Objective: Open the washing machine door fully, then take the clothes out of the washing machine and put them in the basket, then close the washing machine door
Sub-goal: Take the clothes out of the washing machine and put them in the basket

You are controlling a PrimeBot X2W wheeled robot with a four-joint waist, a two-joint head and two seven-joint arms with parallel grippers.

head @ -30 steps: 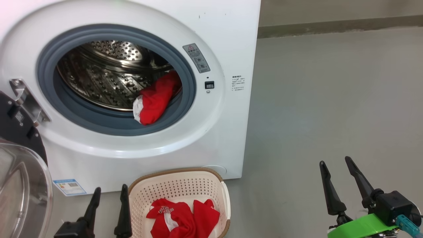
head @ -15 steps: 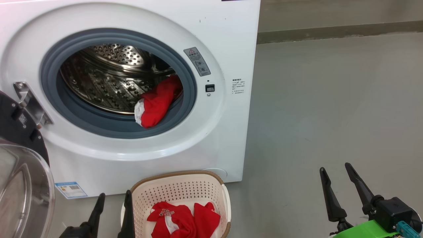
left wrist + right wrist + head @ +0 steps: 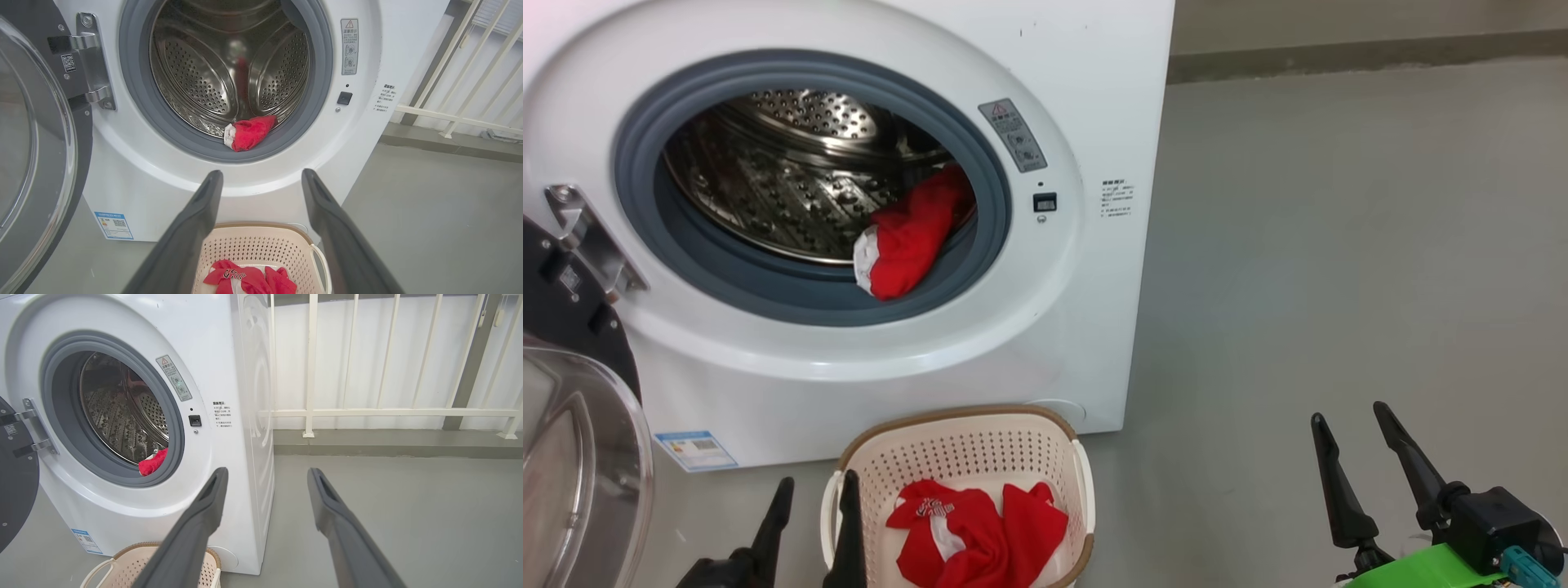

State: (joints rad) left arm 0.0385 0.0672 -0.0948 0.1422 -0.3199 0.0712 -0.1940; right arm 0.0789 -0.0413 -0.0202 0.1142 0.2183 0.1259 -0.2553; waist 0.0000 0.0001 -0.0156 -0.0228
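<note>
Washing machines: one white washing machine [image 3: 1094, 82].
Doors: one round door [image 3: 572, 457].
Hinges: one metal hinge [image 3: 584, 237].
Baskets: one cream basket [image 3: 964, 457].
Basket handles: two white handles [image 3: 1086, 490], one on each side.
Clothes in the drum: one red garment [image 3: 907, 237].
Clothes in the basket: one red heap [image 3: 980, 539]; how many pieces it holds cannot be told.
Grippers: two, the left gripper [image 3: 818, 478] and the right gripper [image 3: 1348, 412].
Fingers: four, two on each gripper.
Labels on the machine front: three, a grey sticker [image 3: 1017, 135], a printed block [image 3: 1117, 200] and a blue label [image 3: 694, 449].
Black squares on the front: one black square [image 3: 1045, 202].
</note>
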